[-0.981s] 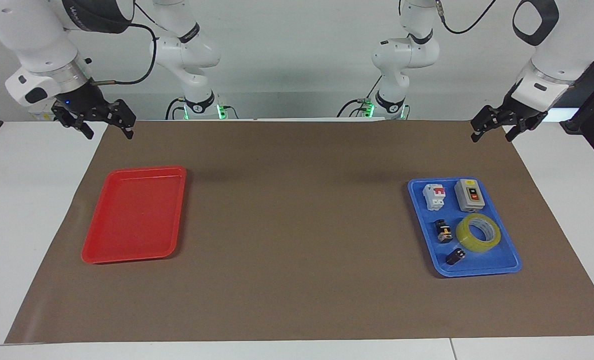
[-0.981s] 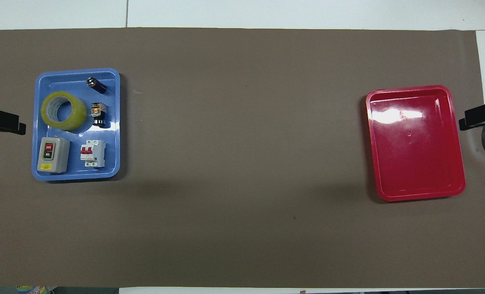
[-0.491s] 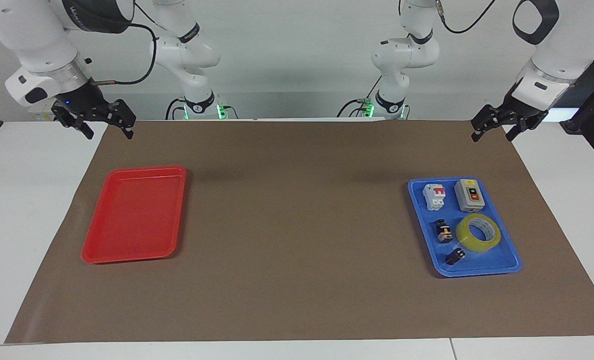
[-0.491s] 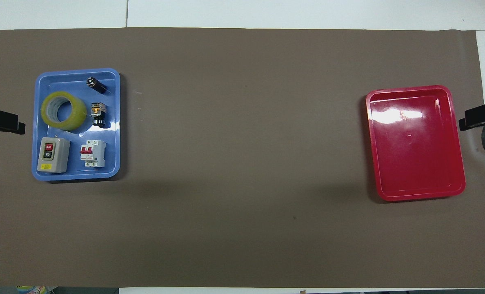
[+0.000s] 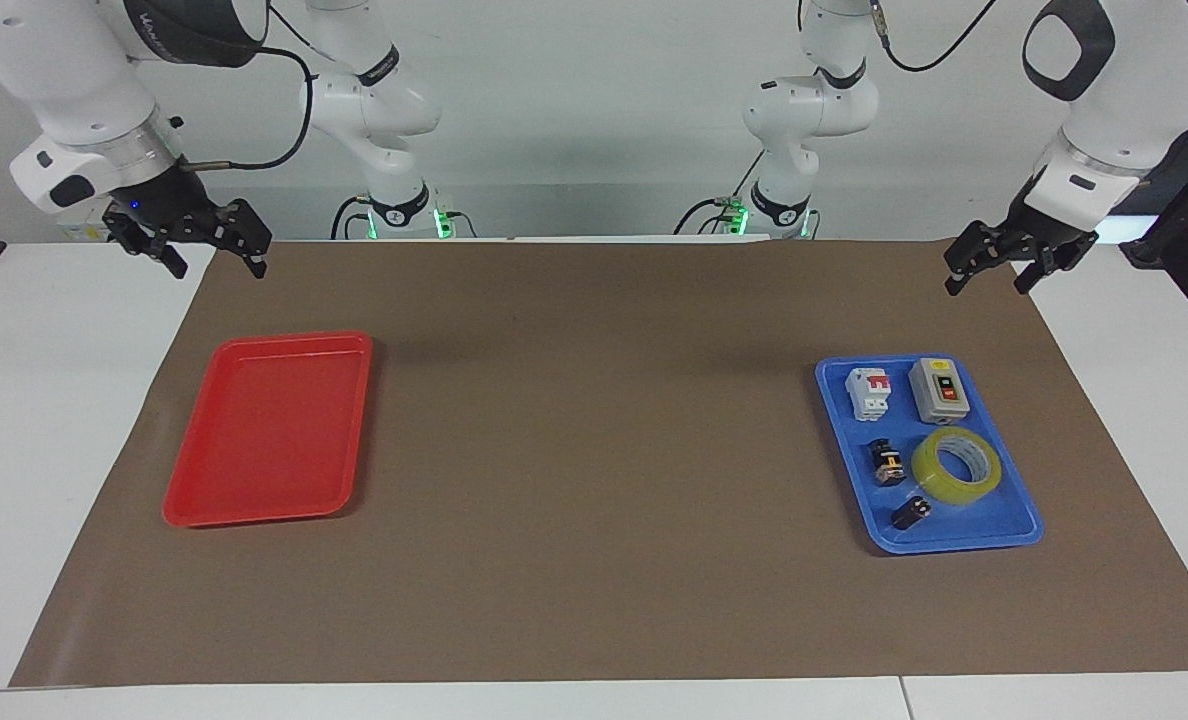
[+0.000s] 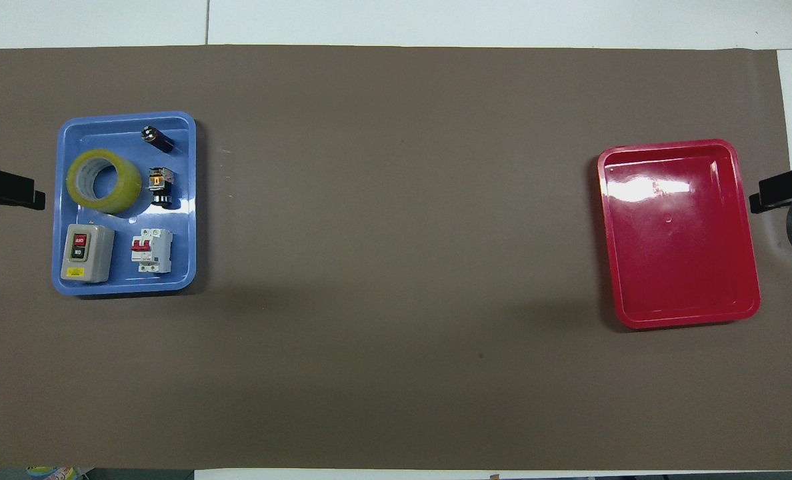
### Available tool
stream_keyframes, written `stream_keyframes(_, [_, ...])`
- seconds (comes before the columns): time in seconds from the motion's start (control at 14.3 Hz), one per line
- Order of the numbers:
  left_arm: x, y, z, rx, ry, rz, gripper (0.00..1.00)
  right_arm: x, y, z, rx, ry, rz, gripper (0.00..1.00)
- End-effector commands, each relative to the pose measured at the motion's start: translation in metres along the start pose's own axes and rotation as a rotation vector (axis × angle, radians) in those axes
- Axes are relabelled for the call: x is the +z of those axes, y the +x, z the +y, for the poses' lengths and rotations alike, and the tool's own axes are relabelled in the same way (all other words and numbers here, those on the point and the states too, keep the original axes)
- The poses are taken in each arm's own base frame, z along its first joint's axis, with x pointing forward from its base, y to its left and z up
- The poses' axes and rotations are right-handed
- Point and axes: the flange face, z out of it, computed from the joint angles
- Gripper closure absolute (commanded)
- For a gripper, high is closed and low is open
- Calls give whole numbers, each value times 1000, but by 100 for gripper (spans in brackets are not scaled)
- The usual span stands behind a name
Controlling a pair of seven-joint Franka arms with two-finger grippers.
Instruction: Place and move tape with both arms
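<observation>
The tape (image 5: 956,467), a yellowish roll, lies flat in the blue tray (image 5: 954,545) toward the left arm's end of the table. It also shows in the overhead view (image 6: 104,181). My left gripper (image 5: 987,283) is open and empty, up over the brown mat's corner, apart from the blue tray. One of its fingers (image 6: 9,192) shows at the overhead view's edge. My right gripper (image 5: 217,268) is open and empty, up over the mat's other corner near the robots, apart from the red tray (image 5: 264,430).
The blue tray (image 6: 124,288) also holds a grey switch box (image 6: 88,252), a white circuit breaker (image 6: 151,250) and two small dark parts (image 6: 159,187). The red tray (image 6: 679,233) holds nothing. Two smaller white arms (image 5: 394,120) stand at the robots' edge.
My left gripper has shifted slightly lower and toward the blue tray. The right arm, the tape and both trays have not moved.
</observation>
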Motion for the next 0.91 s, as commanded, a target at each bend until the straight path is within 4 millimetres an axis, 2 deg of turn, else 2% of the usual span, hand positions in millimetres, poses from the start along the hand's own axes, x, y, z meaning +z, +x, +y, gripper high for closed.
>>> stream_keyframes(0.0, [41,27,-26,-1,15,14,0,1,-1,1,20,-2,-6,0])
stream_keyframes(0.21, [82,52,-53,-17,26,47,0,1,-1,1,18,-2,-6,0])
stream_keyframes(0.42, [128,68,-67,-36,33,58,0,1,-1,2,20,-2,-6,0])
stream_keyframes(0.56, [156,64,-81,-76,36,70,0,1,-1,1,18,-2,-6,0])
stream_keyframes(0.77, [189,65,-88,-204,37,94,0,1,-1,4,23,-2,-6,0])
stream_keyframes(0.84, [193,67,-88,-256,35,98,0,1,-1,4,21,-2,-6,0])
